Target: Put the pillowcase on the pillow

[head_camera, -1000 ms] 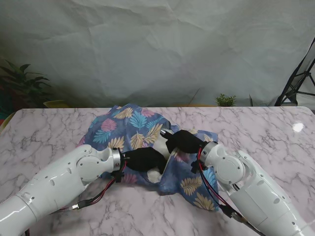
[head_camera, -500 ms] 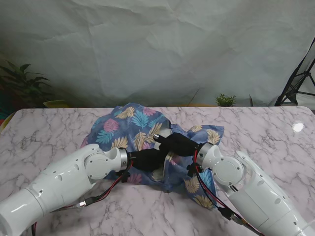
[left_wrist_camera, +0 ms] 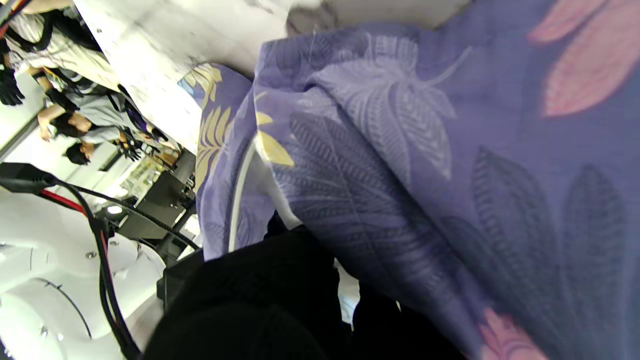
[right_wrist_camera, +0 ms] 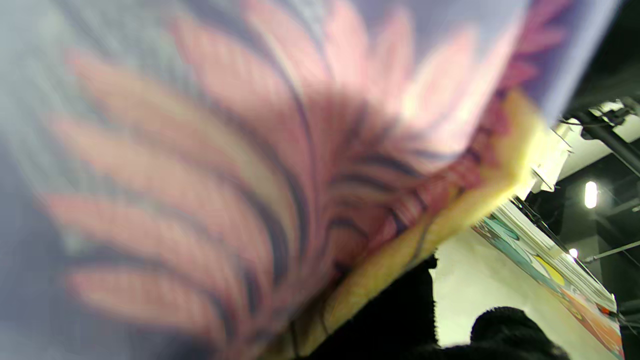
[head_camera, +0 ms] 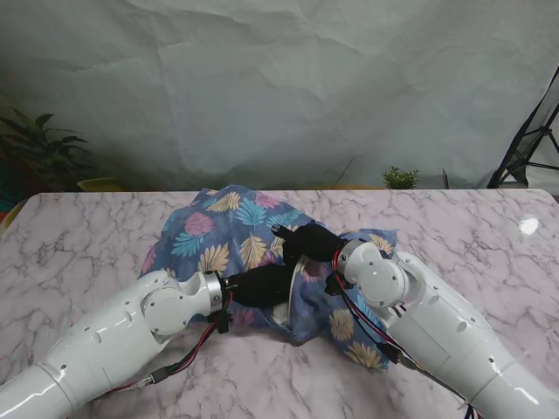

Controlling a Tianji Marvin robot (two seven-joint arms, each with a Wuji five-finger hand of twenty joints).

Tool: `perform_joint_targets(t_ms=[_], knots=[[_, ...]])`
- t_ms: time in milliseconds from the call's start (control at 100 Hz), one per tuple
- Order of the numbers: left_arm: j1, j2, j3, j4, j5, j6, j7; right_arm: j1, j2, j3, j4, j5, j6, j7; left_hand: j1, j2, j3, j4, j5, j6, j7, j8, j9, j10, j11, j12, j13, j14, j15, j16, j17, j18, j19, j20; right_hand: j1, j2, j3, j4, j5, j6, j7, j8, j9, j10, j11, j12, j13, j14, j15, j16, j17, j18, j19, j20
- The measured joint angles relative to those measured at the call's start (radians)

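Note:
A blue pillowcase printed with pink, yellow and teal leaves lies bunched over a white pillow in the middle of the marble table. Only a small white patch of pillow shows at the cloth's open edge nearest me. My left hand, black-gloved, is shut on the pillowcase's near edge at that opening. My right hand is shut on the cloth a little farther from me. The left wrist view is filled with the pillowcase folded over my fingers. The right wrist view shows blurred cloth close up.
A small potted plant stands at the table's far edge on the right, and a larger leafy plant is off the far left corner. A grey backdrop hangs behind. A light-stand leg is at the far right.
My right hand has shifted left and away from me, dragging the pillowcase farther over the pillow. Less white pillow shows now, and the cloth's right flap lies about where it was.

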Motion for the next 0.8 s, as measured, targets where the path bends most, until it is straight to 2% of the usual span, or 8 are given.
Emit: perform_joint_targets(t_ms=[70, 130, 270, 410, 480, 600, 670, 800], knots=[[0.017, 0.000, -0.017, -0.007, -0.001, 0.010, 0.004, 0.001, -0.001, 0.001, 0.008, -0.012, 0.001, -0.009, 0.000, 0.001, -0.014, 0.000, 0.010, -0.001, 0.003, 0.006, 0.012, -0.003, 0.007, 0.000, 0.001, 0.003, 0.000, 0.000, 0.002, 0.001, 0.002, 0.000, 0.024, -0.001, -0.005, 0.000, -0.198, 0.055, -0.113, -0.042, -0.147, 0.063, -0.094, -0.025, -0.050, 0.056, -0.314, -0.117, -0.162, 0.072, -0.114, -0.051], [0.023, 0.001, -0.022, -0.016, -0.004, 0.018, 0.003, -0.004, -0.001, 0.007, 0.009, -0.003, -0.001, -0.013, -0.001, 0.002, -0.017, 0.000, 0.010, -0.001, 0.004, 0.007, 0.012, -0.003, 0.007, 0.001, 0.001, 0.008, 0.000, 0.000, 0.003, 0.012, 0.012, 0.000, 0.024, -0.024, -0.011, 0.000, -0.336, 0.069, -0.156, -0.071, -0.304, 0.076, -0.144, -0.056, -0.173, 0.088, -0.521, -0.144, -0.385, 0.110, -0.252, -0.056], [0.019, 0.005, -0.020, -0.027, -0.005, 0.030, -0.022, -0.051, -0.002, 0.068, -0.026, 0.033, -0.055, -0.002, -0.001, 0.002, -0.035, 0.000, 0.010, -0.001, 0.011, 0.009, 0.012, -0.003, 0.007, 0.011, 0.012, 0.016, 0.009, -0.003, 0.002, 0.015, 0.013, 0.000, 0.024, -0.051, -0.015, 0.000, -0.557, 0.070, -0.197, -0.122, -0.622, 0.081, -0.193, -0.123, -0.490, 0.088, -0.740, -0.223, -0.801, 0.133, -0.527, -0.062], [0.003, 0.012, -0.006, -0.028, -0.013, 0.040, -0.055, -0.143, 0.007, 0.155, -0.142, 0.069, -0.130, 0.001, -0.001, 0.013, -0.059, 0.000, 0.010, -0.001, 0.011, 0.009, 0.012, -0.007, 0.007, 0.011, 0.012, 0.015, 0.009, -0.009, -0.009, 0.015, 0.013, 0.000, 0.062, -0.091, -0.011, -0.002, -0.642, 0.069, -0.236, -0.158, -0.775, 0.063, -0.241, -0.160, -0.713, 0.043, -0.829, -0.306, -1.001, 0.094, -0.674, -0.081], [-0.002, 0.013, -0.003, -0.028, -0.017, 0.045, -0.060, -0.184, 0.007, 0.186, -0.181, 0.056, -0.191, -0.063, -0.001, 0.013, -0.070, 0.000, 0.010, -0.001, 0.011, 0.009, 0.012, -0.010, 0.007, 0.011, 0.012, 0.015, 0.009, -0.009, -0.009, 0.015, 0.013, 0.000, 0.065, -0.103, -0.011, -0.007, -0.686, 0.068, -0.267, -0.186, -0.836, 0.039, -0.261, -0.172, -0.799, 0.002, -0.852, -0.359, -1.063, 0.046, -0.722, -0.106], [-0.005, 0.014, -0.003, -0.027, -0.021, 0.050, -0.066, -0.254, -0.005, 0.261, -0.239, -0.178, -0.211, -0.215, -0.001, 0.013, -0.072, 0.000, 0.009, -0.001, 0.011, 0.009, 0.013, -0.011, 0.007, 0.011, 0.012, 0.015, 0.009, -0.009, -0.009, 0.015, 0.013, 0.000, 0.093, -0.113, -0.011, -0.011, -0.741, 0.068, -0.305, -0.247, -0.891, -0.006, -0.290, -0.192, -0.880, -0.052, -0.877, -0.401, -1.113, -0.035, -0.767, -0.148], [-0.005, 0.014, -0.005, -0.027, -0.018, 0.052, -0.067, -0.285, -0.001, 0.318, -0.277, -0.309, -0.187, -0.151, -0.001, 0.015, -0.086, 0.000, 0.009, -0.001, 0.007, 0.009, 0.013, -0.012, 0.007, 0.011, 0.012, 0.015, 0.009, -0.009, -0.008, 0.015, 0.013, 0.000, 0.127, -0.125, -0.012, -0.011, -0.752, 0.097, -0.326, -0.273, -0.902, -0.009, -0.306, -0.199, -0.893, -0.057, -0.893, -0.417, -1.125, -0.060, -0.794, -0.172], [-0.006, 0.016, -0.004, -0.032, 0.009, 0.058, -0.068, -0.310, 0.048, 0.385, -0.307, -0.315, -0.161, 0.089, 0.000, 0.041, -0.136, 0.000, -0.023, -0.001, -0.019, 0.017, 0.011, -0.006, -0.008, 0.011, 0.012, 0.015, 0.009, -0.009, -0.008, 0.015, 0.013, 0.000, 0.189, -0.147, -0.001, -0.011, -0.752, 0.118, -0.331, -0.307, -0.915, -0.010, -0.324, -0.207, -0.897, -0.064, -0.930, -0.431, -1.141, -0.089, -0.866, -0.222]])
